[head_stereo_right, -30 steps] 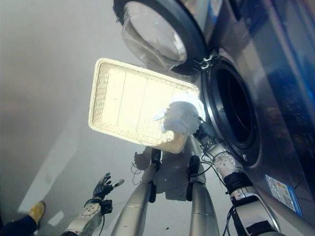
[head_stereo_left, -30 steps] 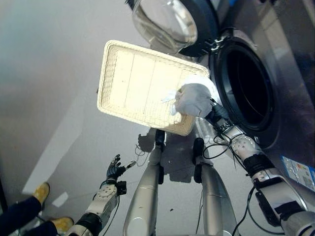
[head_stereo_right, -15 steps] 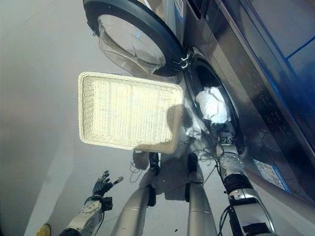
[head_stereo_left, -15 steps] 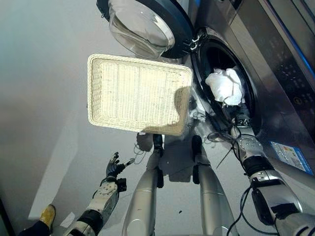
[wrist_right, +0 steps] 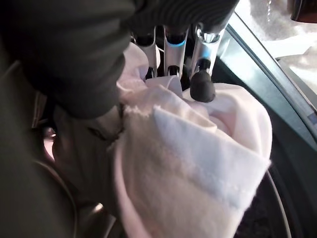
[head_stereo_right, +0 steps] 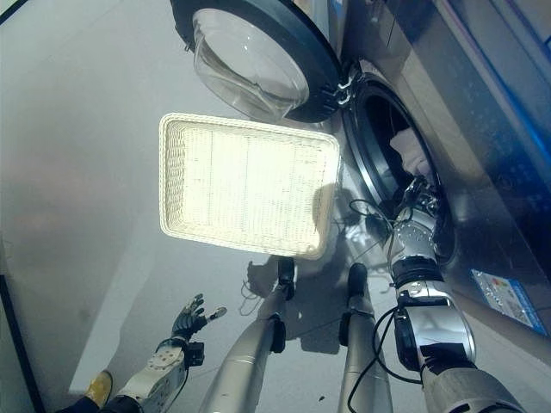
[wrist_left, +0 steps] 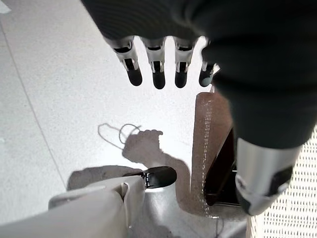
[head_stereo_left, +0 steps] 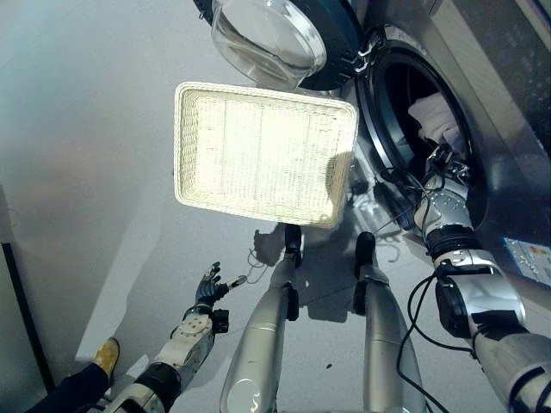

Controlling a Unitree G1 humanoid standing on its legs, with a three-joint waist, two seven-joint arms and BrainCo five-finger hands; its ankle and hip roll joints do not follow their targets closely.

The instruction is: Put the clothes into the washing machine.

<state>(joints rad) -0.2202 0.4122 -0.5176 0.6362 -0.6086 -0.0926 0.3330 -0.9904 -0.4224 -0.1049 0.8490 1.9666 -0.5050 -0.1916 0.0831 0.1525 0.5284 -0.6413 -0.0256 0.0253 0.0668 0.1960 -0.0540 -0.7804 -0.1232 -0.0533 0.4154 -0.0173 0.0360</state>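
The right hand (wrist_right: 163, 34) is inside the mouth of the washing machine (head_stereo_left: 508, 172), its fingers (wrist_right: 202, 84) curled over a white cloth (wrist_right: 198, 163) that bunches up against the palm; it is gripping the cloth. In the eye views the right hand sits at the lower edge of the round opening, and the cloth shows as a pale lump within the dark drum (head_stereo_left: 405, 95), past the grey rubber ring of the opening. The cloth is thus already inside the machine, held in the right hand.

The round glass door (head_stereo_left: 271, 39) of the machine is swung wide open and stands out to the left of the opening, hinged at its edge. Just below the door and beside the opening a shallow white wicker basket (head_stereo_left: 191, 146) lies on the floor (head_stereo_left: 77, 129), flat, with its long side running away from the machine.

The left hand (head_stereo_left: 207, 291) hangs low over the floor, well apart from the basket and the machine, with its fingers (wrist_left: 158, 74) straight and spread, holding nothing. A person's yellow shoe (head_stereo_left: 107, 354) shows at the lower left on the floor.
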